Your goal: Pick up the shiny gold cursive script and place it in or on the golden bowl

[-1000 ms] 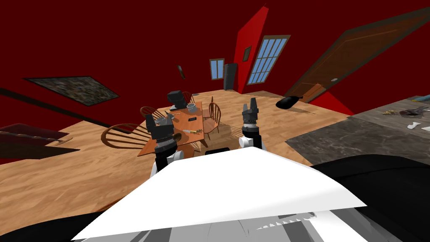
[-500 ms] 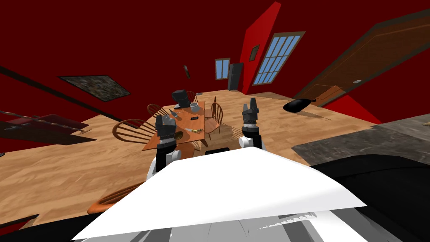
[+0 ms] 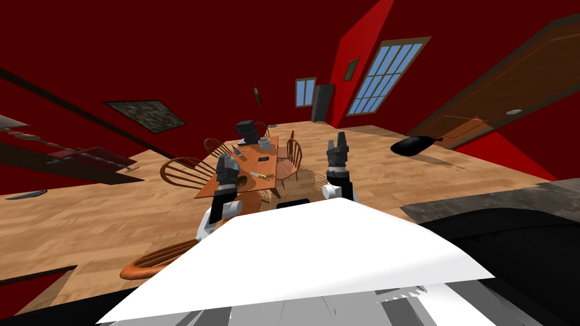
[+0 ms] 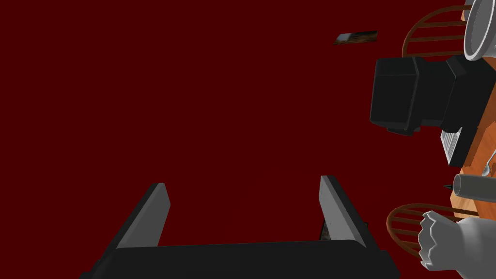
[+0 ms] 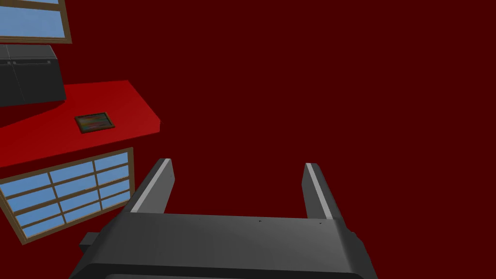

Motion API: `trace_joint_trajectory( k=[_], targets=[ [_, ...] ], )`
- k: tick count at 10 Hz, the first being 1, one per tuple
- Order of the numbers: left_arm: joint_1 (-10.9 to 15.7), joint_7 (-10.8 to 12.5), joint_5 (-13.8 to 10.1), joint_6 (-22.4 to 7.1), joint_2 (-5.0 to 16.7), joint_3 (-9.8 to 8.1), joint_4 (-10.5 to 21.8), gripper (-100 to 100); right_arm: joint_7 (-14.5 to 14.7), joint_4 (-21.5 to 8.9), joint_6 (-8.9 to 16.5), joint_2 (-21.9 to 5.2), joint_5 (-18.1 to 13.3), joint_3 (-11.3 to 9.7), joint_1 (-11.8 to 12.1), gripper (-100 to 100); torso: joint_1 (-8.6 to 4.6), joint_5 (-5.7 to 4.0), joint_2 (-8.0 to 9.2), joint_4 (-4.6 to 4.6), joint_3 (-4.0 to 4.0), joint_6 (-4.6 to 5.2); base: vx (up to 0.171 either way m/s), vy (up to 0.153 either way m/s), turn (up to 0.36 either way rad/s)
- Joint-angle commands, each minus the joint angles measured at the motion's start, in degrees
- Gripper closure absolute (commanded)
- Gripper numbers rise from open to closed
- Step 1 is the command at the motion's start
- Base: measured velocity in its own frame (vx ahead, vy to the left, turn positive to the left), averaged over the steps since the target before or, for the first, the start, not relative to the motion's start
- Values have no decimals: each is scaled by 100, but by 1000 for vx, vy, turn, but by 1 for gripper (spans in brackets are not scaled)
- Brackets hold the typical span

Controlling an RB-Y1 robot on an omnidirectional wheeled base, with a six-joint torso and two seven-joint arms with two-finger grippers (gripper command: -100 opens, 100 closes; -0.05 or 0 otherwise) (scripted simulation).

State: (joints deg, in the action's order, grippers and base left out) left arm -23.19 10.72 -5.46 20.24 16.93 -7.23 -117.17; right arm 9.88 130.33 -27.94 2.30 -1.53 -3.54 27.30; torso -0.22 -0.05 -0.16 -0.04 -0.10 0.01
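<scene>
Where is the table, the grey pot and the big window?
table (image 3: 252,167), head view, bare wooden top.
grey pot (image 3: 264,141), head view, its side wall.
big window (image 3: 385,73), head view, middle of the blue panes.

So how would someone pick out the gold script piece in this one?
In the head view, find the wooden table ringed by chairs mid-floor. At its near end, by the right edge, lies the gold script. It is slim and elongated, unlike the round gold bowl to its left and the flat black item beyond it.
</scene>
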Motion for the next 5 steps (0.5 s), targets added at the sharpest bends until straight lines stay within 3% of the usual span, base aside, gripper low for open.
trace_joint_trajectory(
  k=[1, 4, 5],
  targets=[
    [161, 17, -144, -242, 172, -69, 286, -100, 0, 0, 0, 0, 0, 0, 0, 0, 0, 0, 0, 0, 0, 0, 35, -44, 90],
    [274, 20, -262, -463, 303, -117, 586, -100, 0, 0, 0, 0, 0, 0, 0, 0, 6, 2, 1, 0, 1, -1, 28, -50, 57],
    [389, 17, -379, -698, 434, -164, 762, -100, 0, 0, 0, 0, 0, 0, 0, 0, 5, 1, 1, 0, 0, 0, 39, -65, 83]
  ],
)
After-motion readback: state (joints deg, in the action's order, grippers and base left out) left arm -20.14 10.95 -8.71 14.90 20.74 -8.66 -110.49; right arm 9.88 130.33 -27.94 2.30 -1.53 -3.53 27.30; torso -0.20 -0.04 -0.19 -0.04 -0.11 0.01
